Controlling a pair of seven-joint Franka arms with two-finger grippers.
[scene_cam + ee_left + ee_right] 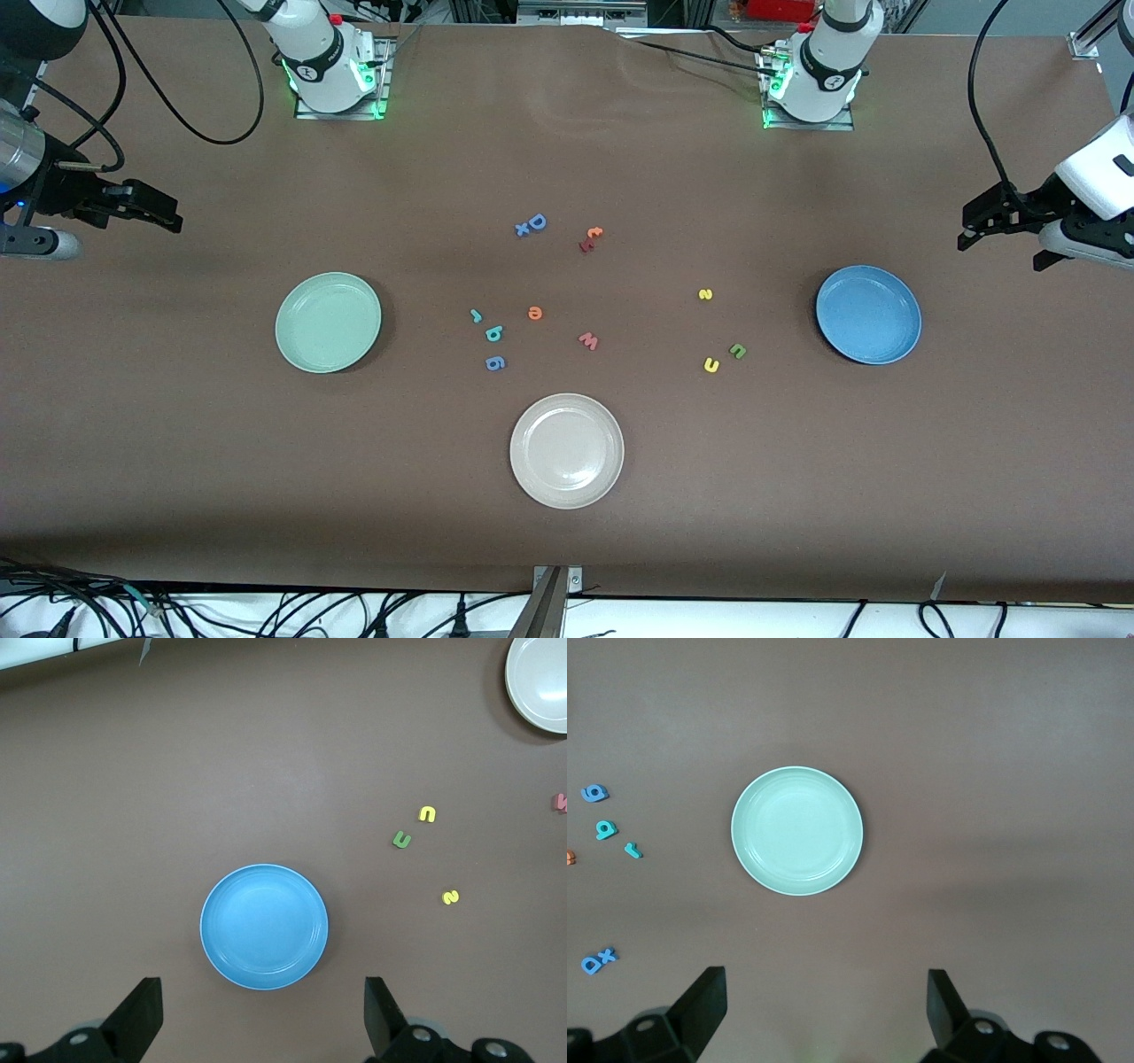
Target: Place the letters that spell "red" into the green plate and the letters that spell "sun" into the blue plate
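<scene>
Letters (535, 313) lie mid-table (none plated), well apart from spread-fingered left gripper (972, 232) and right gripper (170, 220).

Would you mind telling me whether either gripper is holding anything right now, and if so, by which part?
Nothing is held. The left gripper hangs open above the blue plate, the right gripper open above the green plate.

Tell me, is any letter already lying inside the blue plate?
No, the blue plate is bare inside; the yellow s lies on the table beside it.
</scene>
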